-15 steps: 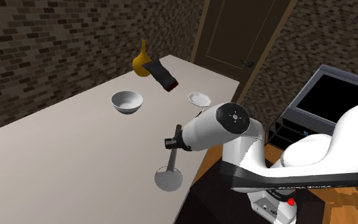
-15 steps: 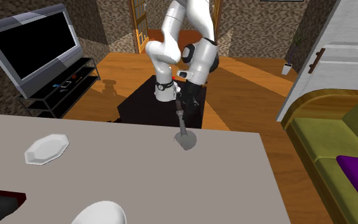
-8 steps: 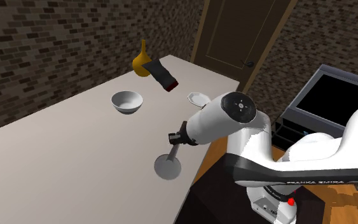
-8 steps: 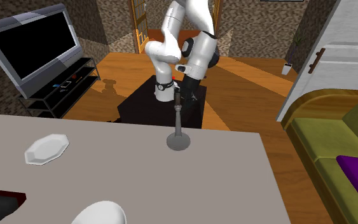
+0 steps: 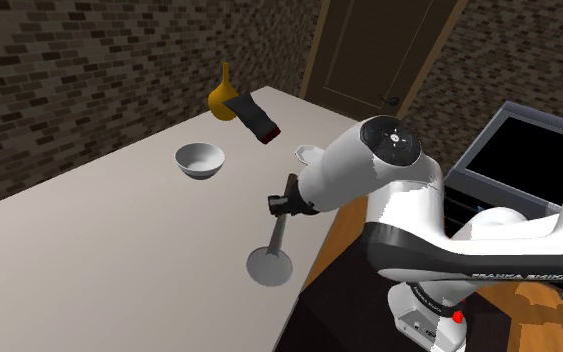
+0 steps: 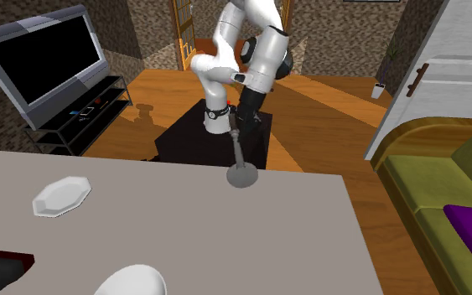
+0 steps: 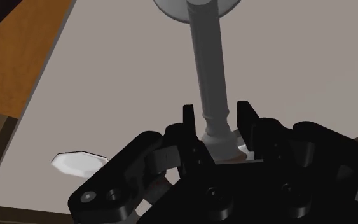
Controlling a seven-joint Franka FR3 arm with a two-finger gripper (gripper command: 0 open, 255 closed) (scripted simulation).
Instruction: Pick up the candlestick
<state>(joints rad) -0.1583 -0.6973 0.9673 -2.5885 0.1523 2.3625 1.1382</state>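
The candlestick [image 5: 273, 250] is grey, a slim stem on a round base. My black gripper [image 5: 282, 205] is shut on the stem's top end, and the candlestick hangs tilted, base down, close over the white table [image 5: 89, 250] near its edge beside the stand. Across the table, in the second exterior view, the candlestick [image 6: 241, 163] hangs below the gripper [image 6: 236, 134] at the far table edge. From the wrist, the fingers [image 7: 189, 121] clasp the stem of the candlestick [image 7: 209, 70] on both sides, base pointing away from the gripper [image 7: 217, 119].
On the table stand a white bowl [image 5: 200, 160], a yellow vase [image 5: 225, 100], a black object with a red end [image 5: 257, 120] and a small white plate [image 5: 309, 154], partly behind the arm. A TV [image 6: 41, 59] and a green sofa [image 6: 443, 193] stand beyond the table.
The arm has risen and drawn back toward the stand. The gripped candlestick has come up with it, and its stem's tilt has changed.
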